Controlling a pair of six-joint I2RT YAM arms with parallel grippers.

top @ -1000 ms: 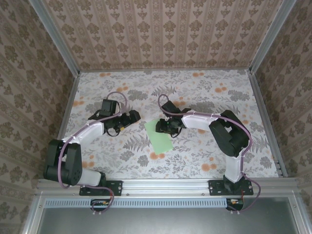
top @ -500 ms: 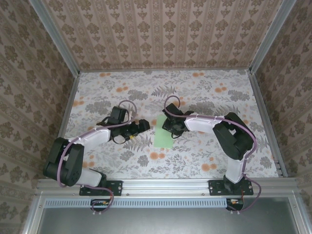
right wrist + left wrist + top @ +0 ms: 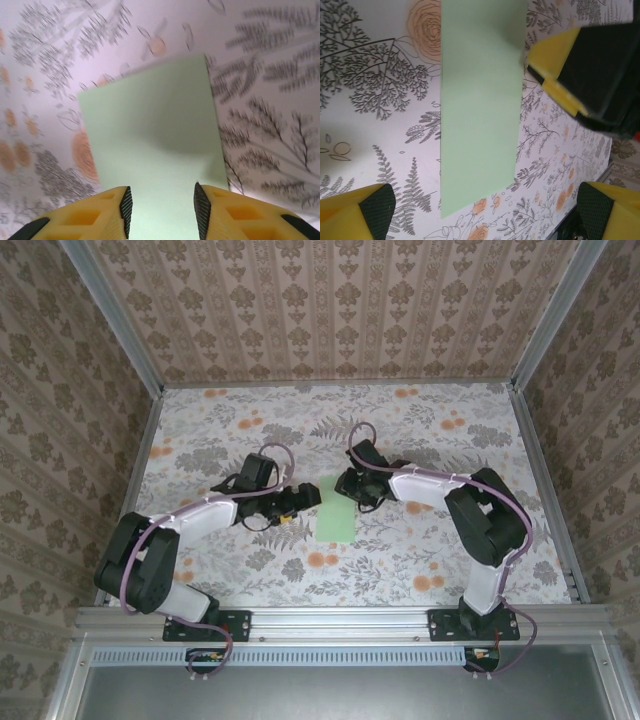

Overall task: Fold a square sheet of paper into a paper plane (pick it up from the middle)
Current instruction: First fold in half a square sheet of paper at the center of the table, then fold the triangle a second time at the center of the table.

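Observation:
The pale mint-green sheet of paper (image 3: 336,522) lies flat on the floral tablecloth at mid-table and looks like a narrow rectangle. In the left wrist view the sheet of paper (image 3: 480,105) runs from the top edge down between my spread fingers. My left gripper (image 3: 308,497) sits at the sheet's left edge, open (image 3: 487,212). My right gripper (image 3: 346,486) is over the sheet's far end, open, its two yellow fingers (image 3: 102,212) straddling the sheet of paper (image 3: 152,145) with nothing pinched. The right gripper's yellow-and-black finger (image 3: 580,65) shows beside the sheet.
The orange-and-grey floral tablecloth (image 3: 420,440) covers the whole table. Patterned walls with aluminium posts (image 3: 545,330) close it in on three sides. A metal rail (image 3: 340,622) with both arm bases runs along the near edge.
My left gripper has swung right, up to the sheet's left edge. My right gripper has shifted a little right and farther away. The sheet has turned slightly and sits straighter.

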